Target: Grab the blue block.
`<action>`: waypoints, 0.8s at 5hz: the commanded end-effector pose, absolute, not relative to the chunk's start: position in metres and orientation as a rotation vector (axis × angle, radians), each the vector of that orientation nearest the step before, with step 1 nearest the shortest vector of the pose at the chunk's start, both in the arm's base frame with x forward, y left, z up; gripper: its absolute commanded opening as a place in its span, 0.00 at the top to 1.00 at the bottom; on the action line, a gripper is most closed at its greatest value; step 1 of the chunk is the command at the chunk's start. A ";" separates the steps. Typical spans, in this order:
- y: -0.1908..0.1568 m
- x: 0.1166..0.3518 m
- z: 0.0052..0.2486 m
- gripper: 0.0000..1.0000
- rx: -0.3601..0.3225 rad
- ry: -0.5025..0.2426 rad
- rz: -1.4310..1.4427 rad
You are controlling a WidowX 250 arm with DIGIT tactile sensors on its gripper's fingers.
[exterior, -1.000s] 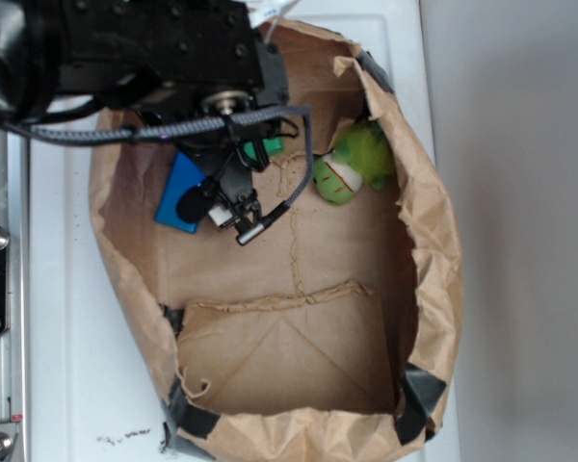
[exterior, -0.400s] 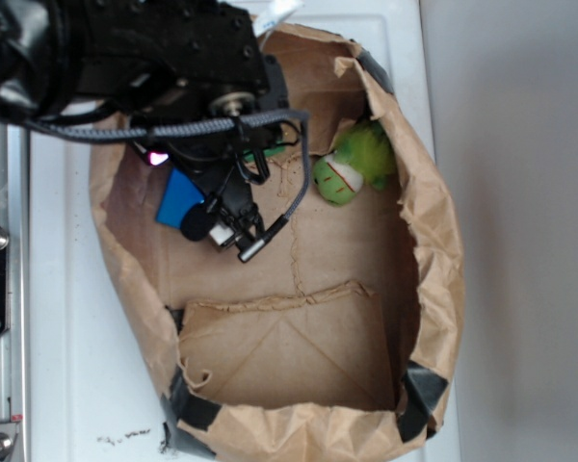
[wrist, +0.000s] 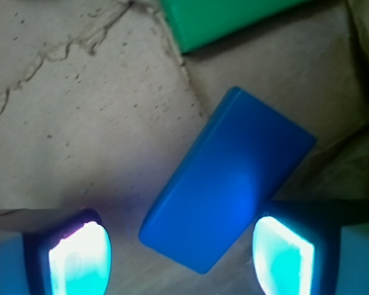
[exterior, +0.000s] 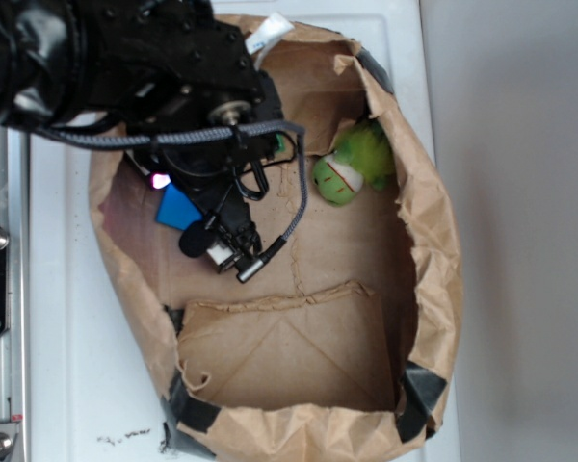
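The gripper is spread wide, its pads flanking the blue block without touching; the block lies flat on the paper bag floor, just beside the green block.

Black arm (braided grey cable), glowing fingers.

- The blue block — flat, smooth, bright blue, rounded corners.
- Lies diagonally at lower centre of the wrist view — on brown paper.
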State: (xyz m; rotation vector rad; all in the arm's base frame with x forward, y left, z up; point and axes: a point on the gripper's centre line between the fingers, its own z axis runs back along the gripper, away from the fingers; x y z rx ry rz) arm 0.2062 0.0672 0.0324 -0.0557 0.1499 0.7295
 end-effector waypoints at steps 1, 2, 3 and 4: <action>0.082 0.227 0.035 0.00 -0.087 0.083 0.768; 0.085 0.239 0.033 0.00 -0.091 0.041 0.780; 0.087 0.245 0.038 0.00 -0.104 -0.011 0.792; 0.091 0.252 0.038 0.00 -0.099 -0.061 0.805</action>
